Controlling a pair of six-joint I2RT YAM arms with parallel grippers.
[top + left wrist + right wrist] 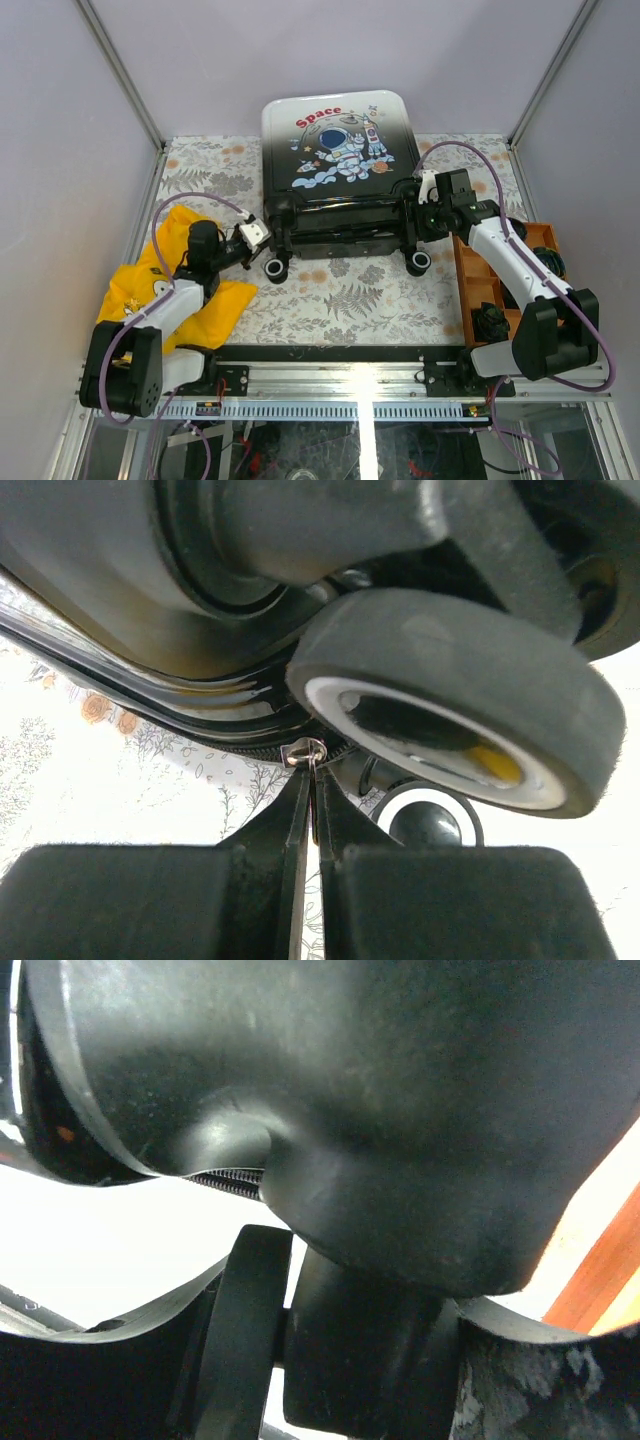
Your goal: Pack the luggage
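Observation:
The luggage lies flat and closed at the back middle of the table, astronaut print up, wheels toward me. My left gripper is at its front left corner. In the left wrist view the gripper is shut on the silver zipper pull, just below a white-and-black wheel. My right gripper is at the front right corner. In the right wrist view the gripper has its jaws either side of a black wheel, under the dark shell.
A yellow cloth lies under my left arm at the left edge. An orange compartment tray with dark items stands at the right, under my right arm. The table has a floral cover. Grey walls enclose three sides.

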